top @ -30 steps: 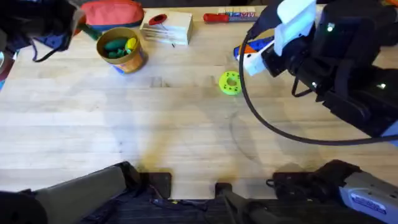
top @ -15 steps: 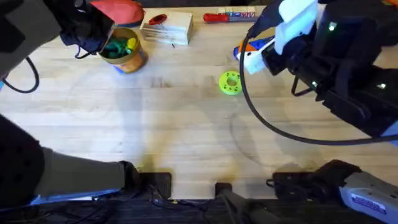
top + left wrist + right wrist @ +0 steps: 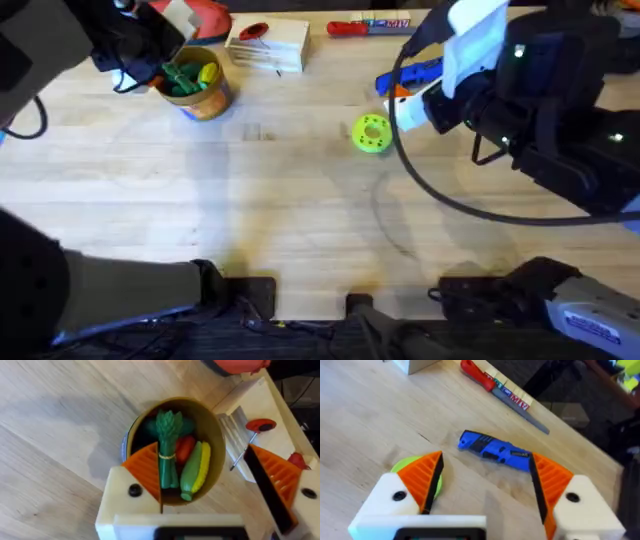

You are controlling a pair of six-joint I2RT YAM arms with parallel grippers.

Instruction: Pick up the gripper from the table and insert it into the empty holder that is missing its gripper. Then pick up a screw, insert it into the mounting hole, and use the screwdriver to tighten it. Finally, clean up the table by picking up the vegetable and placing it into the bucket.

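The left gripper [image 3: 215, 485], white blocks with orange ribbed wedge pads, hangs directly above the small round tan-yellow bucket [image 3: 196, 82] at the table's 11 o'clock sector. Its fingers [image 3: 145, 472] stand wide apart with nothing between them. Inside the bucket lie a green asparagus-shaped toy vegetable [image 3: 167, 445], a yellow-green corn-like piece [image 3: 195, 470] and a small red piece [image 3: 184, 447].

The right gripper [image 3: 485, 480] hovers over the table at about 2 o'clock. Its orange pads are spread wide and hold nothing. Both white blocks carry an orange wedge and each shows a dark round mounting hole [image 3: 398, 495] in its face.

The blue-and-black utility knife lies flat on the light wooden tabletop [image 3: 300, 210], just beyond the right gripper's fingertips. A yellow-green round disc [image 3: 371, 133] rests on the table near centre, toward 1 o'clock, partly under one right finger as seen from the wrist.

At the far edge, 12 o'clock, a pale rectangular block [image 3: 268, 45] carries a small red-capped item [image 3: 253, 31]. Beside it at 1 o'clock lies a slim red-handled tool with a flat metal blade [image 3: 502, 391]. A red pouch [image 3: 210, 15] sits just behind the bucket.
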